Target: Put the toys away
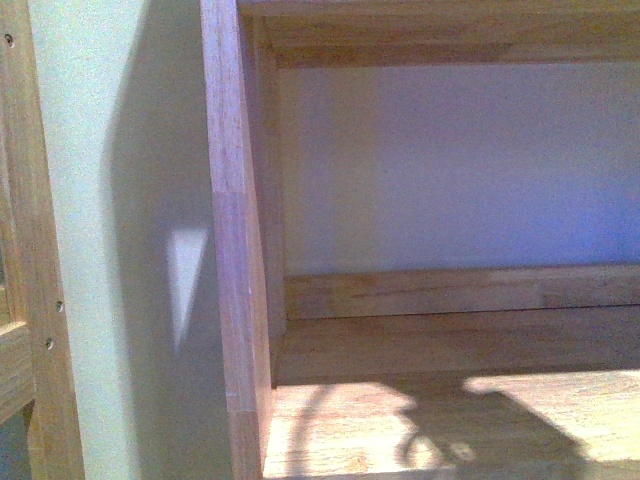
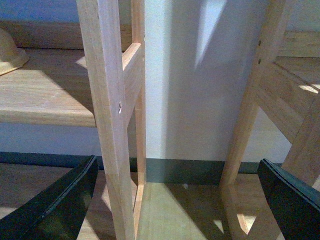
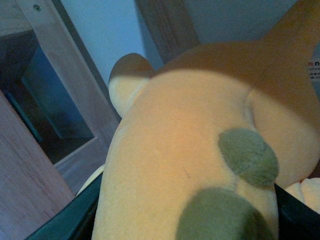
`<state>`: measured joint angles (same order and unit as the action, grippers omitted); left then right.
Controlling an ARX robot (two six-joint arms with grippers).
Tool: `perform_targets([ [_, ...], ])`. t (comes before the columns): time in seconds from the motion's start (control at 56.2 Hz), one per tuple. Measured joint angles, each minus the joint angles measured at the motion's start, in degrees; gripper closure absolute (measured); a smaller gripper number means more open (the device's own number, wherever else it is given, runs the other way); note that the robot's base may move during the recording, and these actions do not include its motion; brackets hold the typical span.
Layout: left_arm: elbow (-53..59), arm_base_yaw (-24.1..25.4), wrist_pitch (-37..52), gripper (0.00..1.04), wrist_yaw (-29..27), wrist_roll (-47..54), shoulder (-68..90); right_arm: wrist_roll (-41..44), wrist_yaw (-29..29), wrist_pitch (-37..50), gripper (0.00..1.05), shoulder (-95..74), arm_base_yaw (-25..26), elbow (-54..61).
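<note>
Left end effector (image 2: 175, 200), fingers apart and empty, faces the gap between two wooden shelf units. Right end effector (image 3: 185, 220) is clamped on the plush toy (image 3: 190, 150), beside a shelf post at 9 o'clock. Carrying step, by appearance; next, the toy needs placing on the open wooden shelf (image 1: 450, 345) ahead.

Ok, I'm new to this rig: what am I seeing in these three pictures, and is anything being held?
The robot has two arms with grippers. The front view comes from its body and looks into a wooden shelf; that part holds nothing and neither arm shows. The left wrist view shows the left gripper, its dark fingers wide apart with nothing between them, facing a shelf post and the wall. The right wrist view is filled by the plush toy, orange-yellow with dark patches, sitting between the right gripper's fingers, so it seems held.
</note>
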<state>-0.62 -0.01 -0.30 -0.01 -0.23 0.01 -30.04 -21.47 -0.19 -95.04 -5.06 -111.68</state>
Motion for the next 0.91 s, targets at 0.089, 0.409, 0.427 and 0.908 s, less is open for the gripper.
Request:
perform_targets([
  [0.089,0.0,0.0,0.0,0.06,0.0,0.0,0.0,0.5,0.0,0.4,0.17,1.1,0.2,1.0],
  [0.409,0.0,0.0,0.0,0.06,0.0,0.0,0.0,1.2,0.2,2.5,0.0,5.7,1.7,3.4],
  [0.427,0.0,0.0,0.0,0.06,0.0,0.0,0.0,1.2,0.2,2.5,0.0,5.8,1.7,3.4],
  [0.908,0.0,0.0,0.0,0.06,0.0,0.0,0.0,11.8,9.9,2.9,0.0,18.5,0.9,11.9],
])
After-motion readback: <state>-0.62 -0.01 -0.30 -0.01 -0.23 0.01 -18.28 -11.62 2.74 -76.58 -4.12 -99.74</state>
